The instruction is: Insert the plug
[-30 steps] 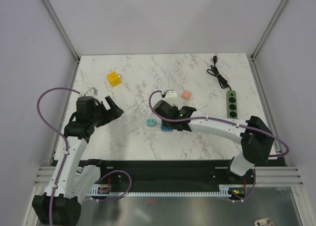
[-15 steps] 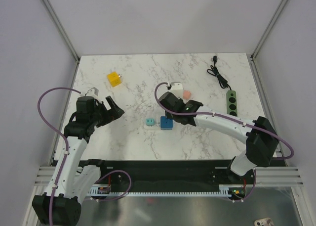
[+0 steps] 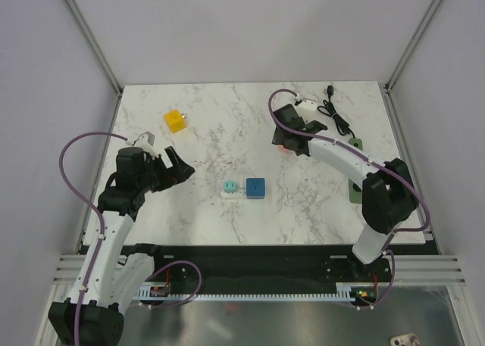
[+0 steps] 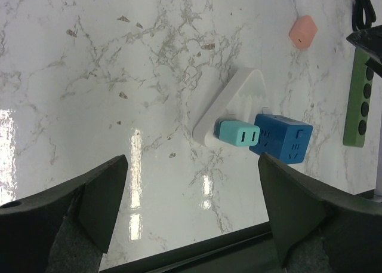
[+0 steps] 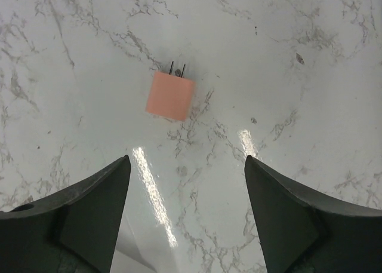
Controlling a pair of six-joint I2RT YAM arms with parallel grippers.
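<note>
A pink plug [image 5: 171, 95] lies flat on the marble, its two prongs [image 5: 176, 68] pointing away from the right wrist camera. My right gripper [image 5: 186, 160] hovers over it, open and holding nothing. From above, the pink plug [image 3: 281, 145] peeks out beside the right gripper [image 3: 287, 137]. Mid-table, a teal plug [image 3: 228, 188] lies close to a blue socket cube [image 3: 255, 188]. The left wrist view shows this teal plug [image 4: 237, 133] partly in front of the blue cube [image 4: 280, 138]. My left gripper [image 3: 180, 166] is open and empty, left of that pair and apart from it.
A yellow cube [image 3: 175, 120] sits at the back left. A green power strip [image 3: 355, 155] with a black cable [image 3: 337, 117] lies along the right side, partly under my right arm. A white wedge-shaped patch [image 4: 236, 100] shows beside the teal plug.
My right gripper opened, left the blue cube beside the teal plug, and swung back and to the right, to above the pink plug. The left arm has hardly moved.
</note>
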